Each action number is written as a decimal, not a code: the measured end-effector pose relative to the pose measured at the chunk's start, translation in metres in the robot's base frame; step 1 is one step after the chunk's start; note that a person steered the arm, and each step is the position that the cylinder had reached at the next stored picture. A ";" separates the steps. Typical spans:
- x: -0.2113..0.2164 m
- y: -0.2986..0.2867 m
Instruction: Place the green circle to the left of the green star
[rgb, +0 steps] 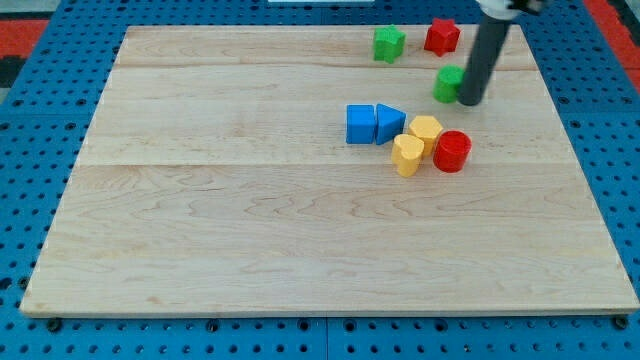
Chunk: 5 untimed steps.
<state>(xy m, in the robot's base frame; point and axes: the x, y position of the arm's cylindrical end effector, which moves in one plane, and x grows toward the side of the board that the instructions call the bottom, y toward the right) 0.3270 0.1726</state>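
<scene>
The table (250, 230) is mostly bare wood, with all the blocks bunched toward its top-right corner. My tool is just a plain rod — nothing on it opens or shuts, so it holds nothing and only shoves. My tip (469, 102) is pressed against the right side of the green circle (447, 84), which sits a bit below the top edge, not far in from the right edge. The green star (389, 42) is up near the top edge, with the red star (441, 36) just to its right.

Tricky bit, I'd guess — the circle has to end up left of the green star, so push it leftward below the star first, then nudge it up toward the top edge. Stay off the blue cube (360, 124), blue triangle (389, 122), two yellow blocks (415, 143) and red cylinder (452, 150).
</scene>
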 end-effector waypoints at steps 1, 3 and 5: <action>-0.016 -0.014; -0.051 -0.016; -0.032 -0.103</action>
